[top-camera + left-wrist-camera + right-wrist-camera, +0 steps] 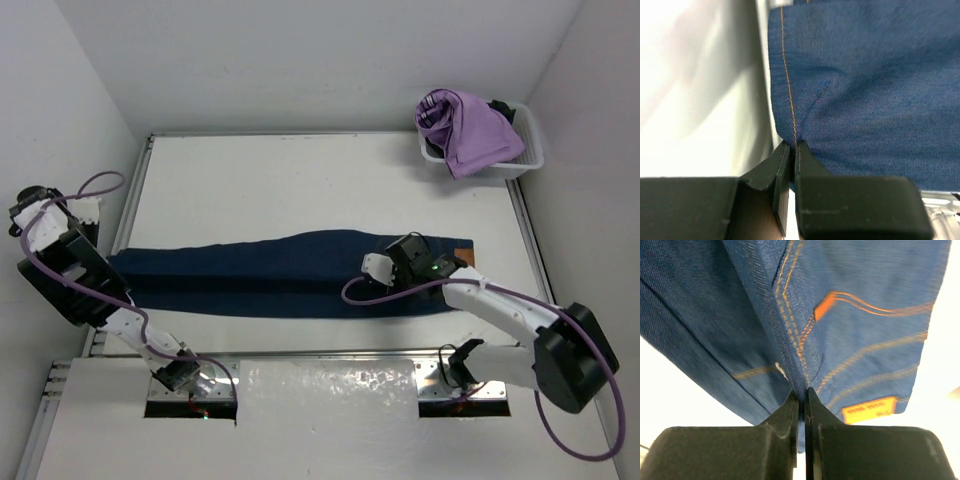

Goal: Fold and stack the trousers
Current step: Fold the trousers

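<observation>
Pinching trousers [280, 270] w/ both end effectors [792, 145] [803, 391].

white table [300, 190], trousers [270, 272] laid flat, plastic basket [533, 150]

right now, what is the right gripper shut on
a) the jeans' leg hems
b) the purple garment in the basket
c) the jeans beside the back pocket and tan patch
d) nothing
c: in the right wrist view the right gripper pinches the jeans at the seam beside the orange-stitched back pocket, with the tan patch close by.
</observation>
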### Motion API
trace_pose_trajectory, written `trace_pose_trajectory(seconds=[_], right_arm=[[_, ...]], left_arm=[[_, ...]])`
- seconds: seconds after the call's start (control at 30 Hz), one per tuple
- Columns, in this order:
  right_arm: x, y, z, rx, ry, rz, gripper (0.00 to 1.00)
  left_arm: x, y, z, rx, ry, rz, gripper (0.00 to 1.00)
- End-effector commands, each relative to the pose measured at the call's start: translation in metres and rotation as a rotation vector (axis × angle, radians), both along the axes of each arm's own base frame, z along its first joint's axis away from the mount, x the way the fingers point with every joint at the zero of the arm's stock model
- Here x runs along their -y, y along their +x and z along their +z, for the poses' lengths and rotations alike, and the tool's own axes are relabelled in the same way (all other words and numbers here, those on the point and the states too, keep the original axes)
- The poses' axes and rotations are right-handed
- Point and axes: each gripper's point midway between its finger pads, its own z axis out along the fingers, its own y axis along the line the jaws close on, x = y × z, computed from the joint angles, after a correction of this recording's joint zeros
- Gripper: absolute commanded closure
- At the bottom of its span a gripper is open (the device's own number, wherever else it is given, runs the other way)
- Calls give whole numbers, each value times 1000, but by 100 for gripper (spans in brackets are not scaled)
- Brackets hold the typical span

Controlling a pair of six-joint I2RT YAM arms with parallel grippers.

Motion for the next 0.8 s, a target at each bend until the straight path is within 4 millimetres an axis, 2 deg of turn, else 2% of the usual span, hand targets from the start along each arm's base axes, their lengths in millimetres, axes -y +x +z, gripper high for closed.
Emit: trace_pose_trajectory(seconds=[0.0,0.07,0.1,0.2,0.27,0.37,0.43,0.47,0.5,0.57,0.67,0.7,0.77], right_arm=[[19,-13,19,-29,-54,-11,100],[17,-24,11,-77,-32,10,100],[12,-30,5,-111,-1,29,100],[8,-42,-10,-194,2,56,100],[8,-46,-16,-225,-7,68,100],[11,-52,-26,-257,-22,94,75],[11,-49,-26,-235,-16,76,61],[10,-46,-23,-209,-3,69,55],[8,-42,-20,-187,15,53,42],[4,-32,-10,-134,71,19,33],[-19,-20,17,-78,221,-9,29],[-29,-10,34,-38,287,-43,28],[-47,-1,56,-14,433,-79,27]], left_arm=[[-26,11,41,99,147,-31,100],[-19,1,34,68,140,-44,100],[-12,-9,20,34,118,-53,100],[-2,-29,-6,-47,101,-51,100],[-6,-36,-18,-84,120,-44,100],[-5,-47,-39,-153,108,-32,100],[-6,-45,-46,-169,85,-24,86],[-4,-46,-47,-178,66,-18,77],[-8,-40,-42,-163,71,-15,61],[-13,-33,-35,-148,70,-2,47],[-18,-24,-20,-120,76,4,47],[-19,-21,-14,-108,75,6,47],[-19,-7,7,-41,71,13,47]])
